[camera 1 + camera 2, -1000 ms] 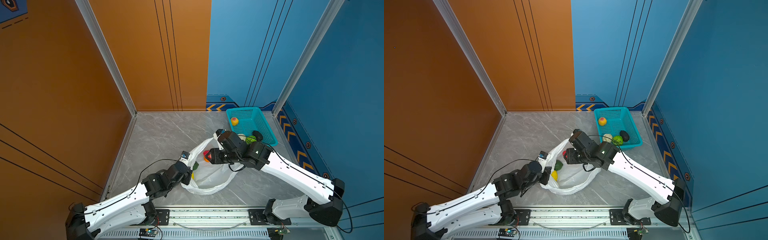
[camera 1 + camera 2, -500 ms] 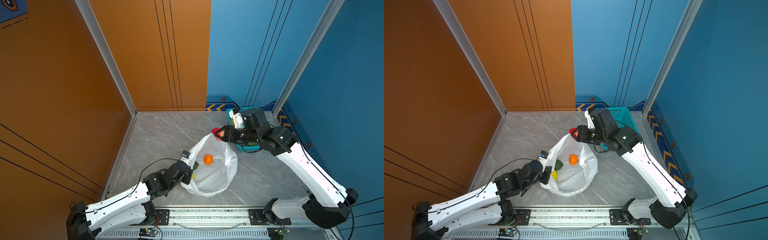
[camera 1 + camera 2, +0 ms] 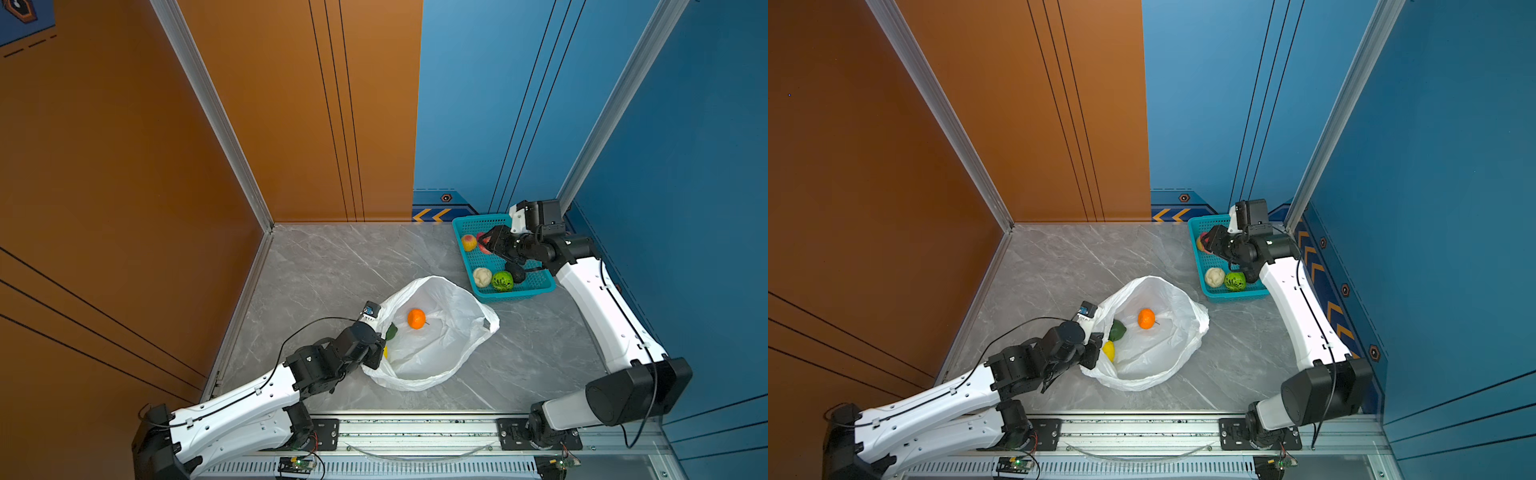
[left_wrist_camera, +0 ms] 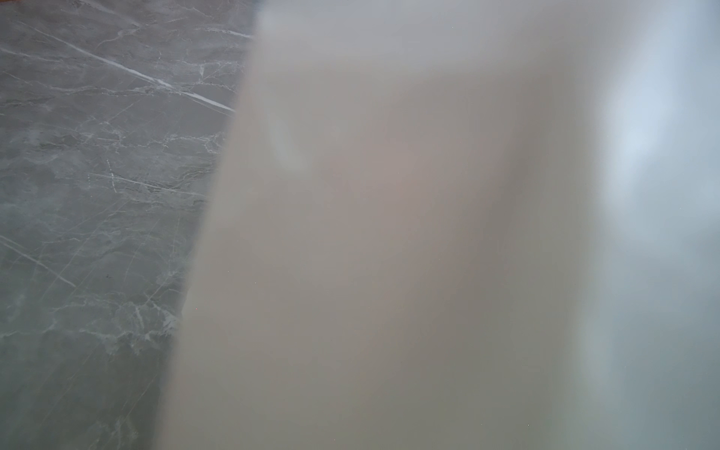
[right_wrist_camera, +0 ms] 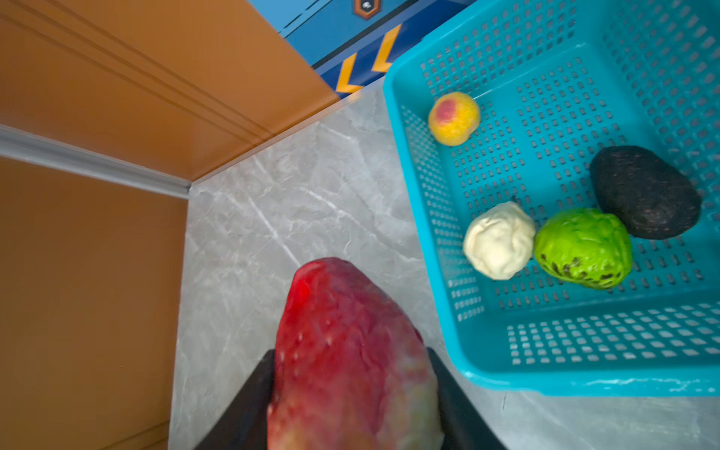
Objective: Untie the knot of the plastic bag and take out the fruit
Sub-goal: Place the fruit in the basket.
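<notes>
- Fruit (image 3: 416,318): eight pieces; four in the basket (image 3: 515,296), three in the plastic bag (image 3: 451,347), one red piece (image 5: 350,350) in the right gripper (image 3: 486,242).
- Basket: one.
- Plastic bag: one.
- Robot arms (image 3: 598,307): two.

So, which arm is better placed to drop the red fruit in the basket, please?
Right: the right end effector holds the red fruit by the teal plastic basket; the left end effector pinches the white plastic bag.

A robotics lab test cell: a grey marble-look counter (image 3: 332,266) boxed in by plain orange panels (image 3: 104,166) and, beyond the right pincer (image 3: 484,243), blue panels (image 3: 478,104) on aluminium posts (image 3: 208,108). A white left arm (image 3: 237,409) and right arm (image 3: 596,303) are bolted to a metal rail (image 3: 415,434), with a bare circuit board (image 3: 296,462) and loose cables (image 3: 320,318).
</notes>
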